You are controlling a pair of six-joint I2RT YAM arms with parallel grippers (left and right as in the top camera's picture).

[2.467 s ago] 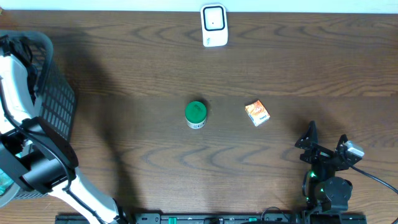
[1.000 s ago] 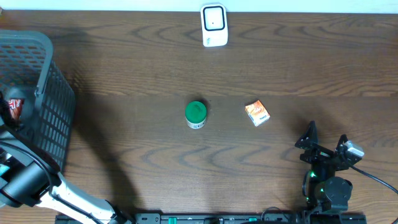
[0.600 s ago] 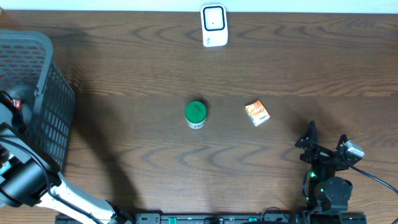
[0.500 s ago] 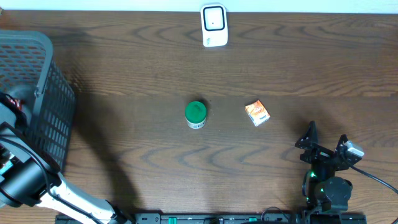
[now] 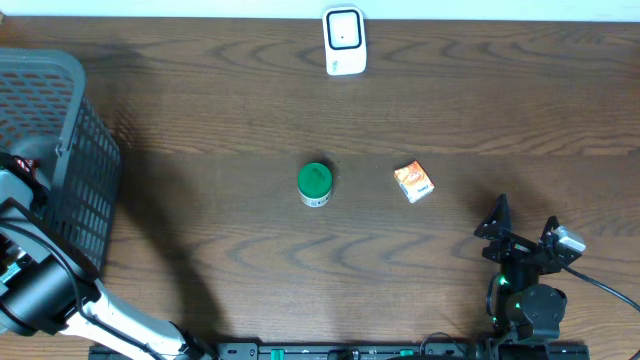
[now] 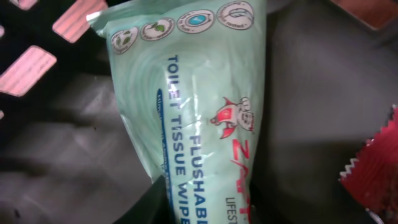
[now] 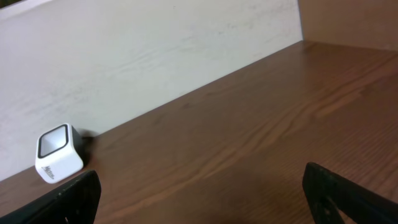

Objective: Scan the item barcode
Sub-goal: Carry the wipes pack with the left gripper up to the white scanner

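Note:
A mint-green pack of flushable wipes fills the left wrist view, lying inside the dark basket at the table's left edge. My left gripper reaches down into that basket, and its dark fingers press against both sides of the pack's lower end. In the overhead view only the left arm and a bit of the wrist show. The white barcode scanner stands at the table's far edge, also seen as the scanner. My right gripper rests open at the front right, nothing between its fingers.
A green-lidded can and a small orange box sit mid-table. A red crinkled packet lies beside the wipes in the basket. A pale wall rises behind the scanner.
The left arm has gone from above the basket down into it. Its jaws have closed in on the wipes pack. The right arm has not moved.

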